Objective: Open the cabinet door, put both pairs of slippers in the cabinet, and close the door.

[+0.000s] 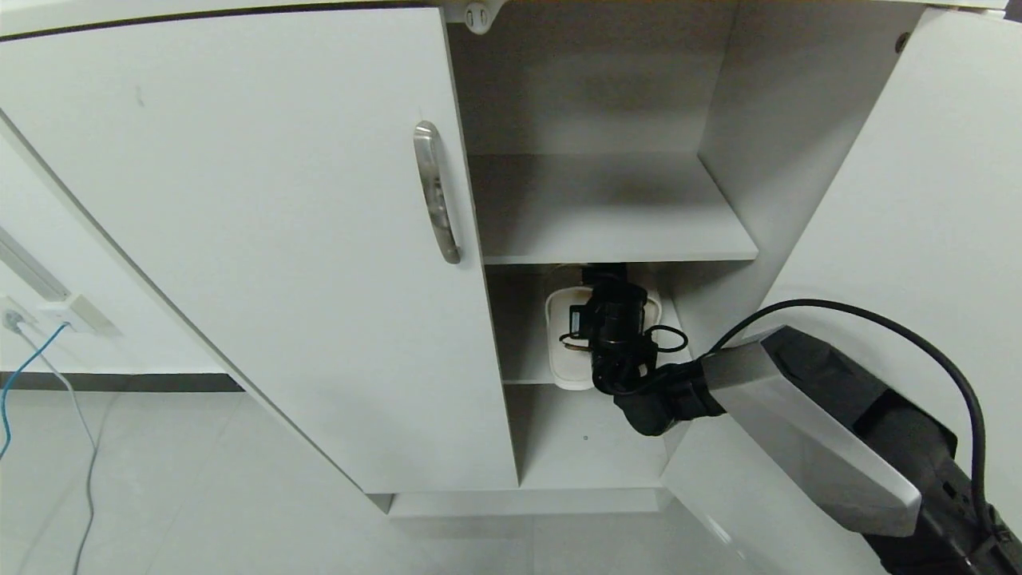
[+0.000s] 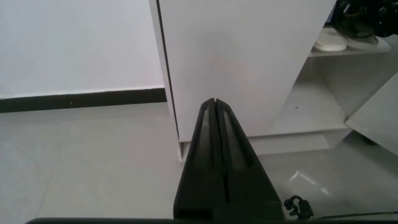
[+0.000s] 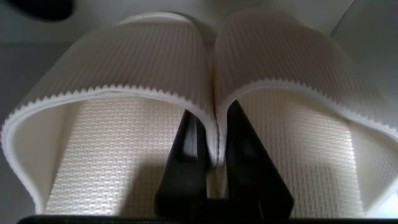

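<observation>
A pair of cream ribbed slippers (image 3: 124, 93) lies side by side on the cabinet's lower shelf (image 1: 527, 351), toes inward. My right gripper (image 3: 214, 121) is shut on the pair of slippers, pinching the two adjoining strap edges together. From the head view, the right gripper (image 1: 608, 307) is inside the open right half of the cabinet, over the slippers (image 1: 564, 359). My left gripper (image 2: 214, 102) hangs shut and holds nothing, low over the floor in front of the cabinet's left door (image 2: 236, 56); the slippers (image 2: 329, 42) show beyond it.
The left door (image 1: 239, 239) with its metal handle (image 1: 435, 192) is closed. The right door (image 1: 918, 200) stands swung open beside my right arm. The upper shelf (image 1: 607, 208) and the cabinet floor (image 1: 575, 439) are bare. A wall socket with cables (image 1: 48, 319) is far left.
</observation>
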You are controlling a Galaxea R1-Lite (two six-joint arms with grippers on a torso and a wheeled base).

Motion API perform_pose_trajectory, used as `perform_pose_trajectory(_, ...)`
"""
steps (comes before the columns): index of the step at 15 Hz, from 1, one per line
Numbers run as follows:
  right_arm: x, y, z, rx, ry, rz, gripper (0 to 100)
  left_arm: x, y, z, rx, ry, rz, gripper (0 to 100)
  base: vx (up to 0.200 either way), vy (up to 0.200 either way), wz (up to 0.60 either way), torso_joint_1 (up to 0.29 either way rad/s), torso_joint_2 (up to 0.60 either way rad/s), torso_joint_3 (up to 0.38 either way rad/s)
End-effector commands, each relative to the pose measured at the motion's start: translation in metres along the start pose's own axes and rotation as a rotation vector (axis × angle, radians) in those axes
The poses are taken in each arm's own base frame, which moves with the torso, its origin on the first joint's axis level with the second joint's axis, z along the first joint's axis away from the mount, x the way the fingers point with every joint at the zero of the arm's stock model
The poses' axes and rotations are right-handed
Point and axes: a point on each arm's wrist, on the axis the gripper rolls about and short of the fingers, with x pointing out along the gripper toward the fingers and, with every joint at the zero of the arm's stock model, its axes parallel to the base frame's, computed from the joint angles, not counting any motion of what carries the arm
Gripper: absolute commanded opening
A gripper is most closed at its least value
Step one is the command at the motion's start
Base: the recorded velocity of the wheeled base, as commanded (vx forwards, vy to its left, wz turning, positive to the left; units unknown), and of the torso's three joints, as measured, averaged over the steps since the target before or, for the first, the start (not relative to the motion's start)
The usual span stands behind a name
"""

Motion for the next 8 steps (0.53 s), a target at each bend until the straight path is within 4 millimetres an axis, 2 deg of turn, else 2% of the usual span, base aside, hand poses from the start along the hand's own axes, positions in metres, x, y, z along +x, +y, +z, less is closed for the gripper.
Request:
perform_pose_trajectory(1, 0.0135, -0.0032, -0.0161, -0.029, -0.001, -0.020, 0, 0.0000, 0.0000, 0.0003, 0.000, 0.000, 0.000, 0, 0.000, 0.000, 0.00, 0.000, 0.00, 0.000)
perform_pose_trajectory(3, 0.0210, -0.0050, -0.0210, -0.027, -0.012, -0.031, 0, 0.0000, 0.0000, 0.0003, 0.000, 0.000, 0.000, 0, 0.000, 0.000, 0.00, 0.000, 0.00, 0.000)
perform_pose_trajectory(7, 0.0216, -0.0045, -0.0194, -0.026, -0.012, -0.026, 0, 0.0000, 0.0000, 0.0003, 0.000, 0.000, 0.000, 0, 0.000, 0.000, 0.00, 0.000, 0.00, 0.000)
perform_pose_trajectory(8, 0.0213, -0.0047, -0.0181, -0.025, -0.013, -0.026, 100, 0.0000, 0.0000, 0.0003, 0.000, 0.000, 0.000, 0, 0.000, 0.000, 0.00, 0.000, 0.00, 0.000)
